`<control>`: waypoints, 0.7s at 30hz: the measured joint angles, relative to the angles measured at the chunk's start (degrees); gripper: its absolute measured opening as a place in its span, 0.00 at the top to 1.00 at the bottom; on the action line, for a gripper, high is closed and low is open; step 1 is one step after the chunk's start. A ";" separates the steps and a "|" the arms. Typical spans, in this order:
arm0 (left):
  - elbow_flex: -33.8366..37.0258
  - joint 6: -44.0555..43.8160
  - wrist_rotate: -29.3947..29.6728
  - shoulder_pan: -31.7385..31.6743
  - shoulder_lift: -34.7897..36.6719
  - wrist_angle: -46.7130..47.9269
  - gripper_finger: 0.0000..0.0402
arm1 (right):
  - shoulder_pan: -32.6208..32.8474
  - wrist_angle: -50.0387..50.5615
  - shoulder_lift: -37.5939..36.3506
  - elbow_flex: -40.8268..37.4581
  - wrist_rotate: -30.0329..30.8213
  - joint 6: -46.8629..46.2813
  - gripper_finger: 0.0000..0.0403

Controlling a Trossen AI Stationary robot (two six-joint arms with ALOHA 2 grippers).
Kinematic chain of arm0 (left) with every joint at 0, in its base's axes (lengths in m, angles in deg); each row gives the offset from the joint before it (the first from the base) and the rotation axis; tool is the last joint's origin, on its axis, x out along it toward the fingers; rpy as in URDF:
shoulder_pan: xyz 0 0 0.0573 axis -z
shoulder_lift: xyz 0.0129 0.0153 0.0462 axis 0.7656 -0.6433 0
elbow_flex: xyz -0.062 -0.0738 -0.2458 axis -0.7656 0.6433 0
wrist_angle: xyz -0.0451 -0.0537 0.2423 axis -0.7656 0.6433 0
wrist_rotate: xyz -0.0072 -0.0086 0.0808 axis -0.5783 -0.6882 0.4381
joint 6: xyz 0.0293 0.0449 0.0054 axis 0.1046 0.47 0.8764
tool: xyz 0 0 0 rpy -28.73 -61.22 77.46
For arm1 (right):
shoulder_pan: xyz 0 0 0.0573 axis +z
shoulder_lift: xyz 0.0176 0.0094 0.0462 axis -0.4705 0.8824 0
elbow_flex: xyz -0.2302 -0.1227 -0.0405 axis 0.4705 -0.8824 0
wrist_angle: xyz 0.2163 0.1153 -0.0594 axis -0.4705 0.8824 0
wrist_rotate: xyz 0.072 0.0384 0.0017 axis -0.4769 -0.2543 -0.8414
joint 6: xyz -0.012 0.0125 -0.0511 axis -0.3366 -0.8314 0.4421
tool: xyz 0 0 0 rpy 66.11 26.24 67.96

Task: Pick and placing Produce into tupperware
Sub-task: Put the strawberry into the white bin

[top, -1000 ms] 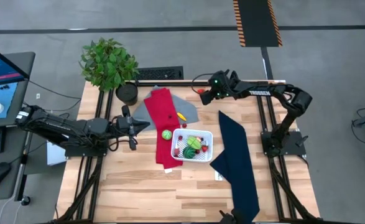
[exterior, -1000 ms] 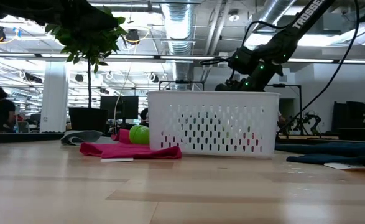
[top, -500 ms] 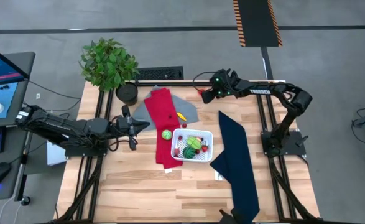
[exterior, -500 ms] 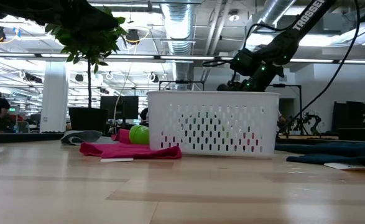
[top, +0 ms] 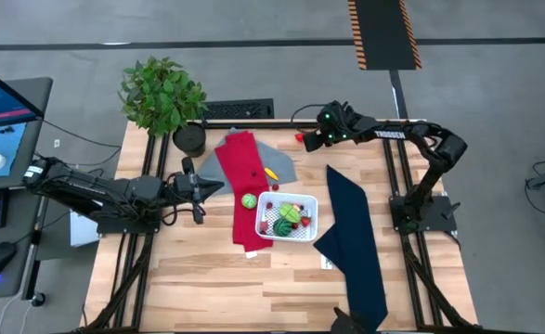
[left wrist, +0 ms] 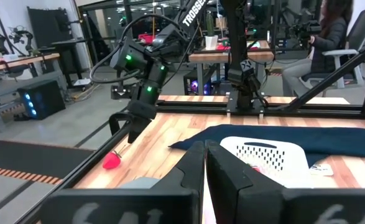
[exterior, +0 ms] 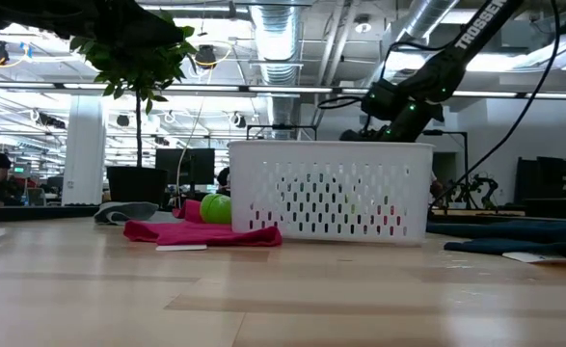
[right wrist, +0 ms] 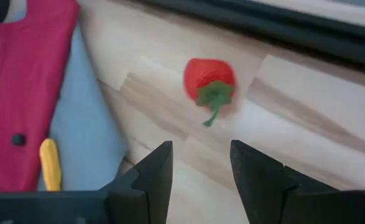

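1. The white tupperware tub (top: 289,217) sits mid-table between the red cloth (top: 244,186) and the navy cloth (top: 356,243), holding several green, red and yellow toy produce pieces.
2. My right gripper (top: 307,139) hangs above the table's far edge, fingers apart and empty, a red strawberry (right wrist: 209,82) lying just ahead of them.
3. My left gripper (top: 218,187) hangs pinched shut, empty, beside the red cloth.
4. A green ball-shaped fruit (top: 249,200) lies on the red cloth, just outside the tub.

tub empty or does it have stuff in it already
Not empty. The high view shows the tub holding several produce pieces, green and red. A strawberry lies out on the table.
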State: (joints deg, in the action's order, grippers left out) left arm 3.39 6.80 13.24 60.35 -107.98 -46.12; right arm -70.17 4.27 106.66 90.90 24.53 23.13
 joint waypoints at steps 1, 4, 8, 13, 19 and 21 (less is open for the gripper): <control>0.00 0.00 0.00 0.00 0.00 -0.02 0.98 | -0.11 -0.05 0.00 0.03 0.08 -0.07 0.54; 0.00 0.02 0.00 0.00 0.00 0.00 0.98 | -0.61 0.69 0.02 0.63 -0.29 -1.49 0.54; 0.00 -0.02 0.00 0.00 0.00 0.04 0.98 | -1.40 0.88 0.84 2.05 -5.18 -5.00 0.54; 0.00 -0.12 -0.13 0.03 0.00 0.26 0.98 | -1.95 1.86 3.18 4.29 -10.46 -9.29 0.55; 0.00 -0.92 -3.09 0.24 0.01 0.48 0.98 | -2.35 7.05 3.96 7.84 -10.55 -10.94 0.55; 0.00 -1.36 -3.26 0.45 0.01 0.52 0.98 | -2.88 9.67 3.93 8.56 -10.58 -12.08 0.55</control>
State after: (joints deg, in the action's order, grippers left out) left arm 3.39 5.44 9.99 60.81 -107.97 -45.60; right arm -73.05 13.94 110.59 99.46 13.95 11.05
